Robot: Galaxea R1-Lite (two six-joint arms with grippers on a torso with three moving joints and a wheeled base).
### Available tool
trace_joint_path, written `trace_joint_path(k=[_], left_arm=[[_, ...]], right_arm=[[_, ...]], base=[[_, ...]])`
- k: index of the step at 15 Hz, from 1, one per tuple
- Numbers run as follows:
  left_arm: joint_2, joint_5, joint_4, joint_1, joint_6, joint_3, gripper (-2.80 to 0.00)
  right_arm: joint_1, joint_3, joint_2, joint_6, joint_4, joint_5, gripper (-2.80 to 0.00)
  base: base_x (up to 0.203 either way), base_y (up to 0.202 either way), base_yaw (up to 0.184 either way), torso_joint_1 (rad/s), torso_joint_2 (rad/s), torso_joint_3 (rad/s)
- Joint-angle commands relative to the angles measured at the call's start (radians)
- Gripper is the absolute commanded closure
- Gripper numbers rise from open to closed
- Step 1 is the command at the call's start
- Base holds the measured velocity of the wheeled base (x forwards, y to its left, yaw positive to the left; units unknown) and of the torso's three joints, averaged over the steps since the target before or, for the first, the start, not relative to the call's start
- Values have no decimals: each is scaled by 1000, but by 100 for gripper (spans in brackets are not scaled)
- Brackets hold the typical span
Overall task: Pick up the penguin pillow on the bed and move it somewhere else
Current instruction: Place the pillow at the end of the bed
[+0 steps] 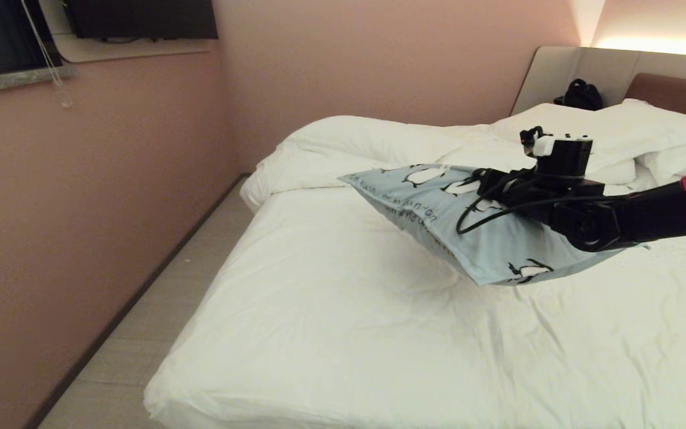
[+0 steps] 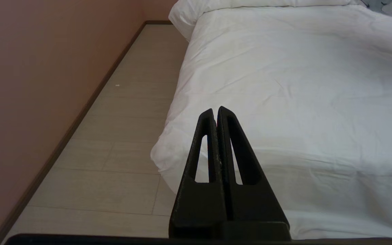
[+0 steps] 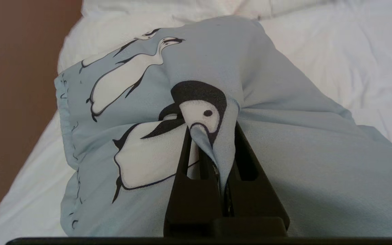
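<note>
The left gripper [image 2: 216,110] hangs by the bed's near corner, its 2 fingers pressed together on nothing. Over the middle of the bed [image 1: 331,310], the penguin pillow [image 1: 438,220] hangs clear of the white sheet, a fold of its fabric pinched tightly in the right gripper [image 3: 213,136].

Soft matt cloth penguin pillow [image 3: 284,163]; creased white cotton bed [image 1: 331,310]
</note>
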Motion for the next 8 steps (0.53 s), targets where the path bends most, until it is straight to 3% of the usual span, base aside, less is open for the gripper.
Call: trace_joint_path(k=[1, 8], left_arm=[[0, 0, 0, 0, 0, 0, 0], [0, 0, 0, 1, 0, 0, 0]], right_arm=[[21, -16, 33, -7, -40, 0, 0], [117, -37, 148, -171, -131, -11, 0]], base=[[0, 0, 0, 0, 0, 0], [0, 0, 0, 0, 0, 0]])
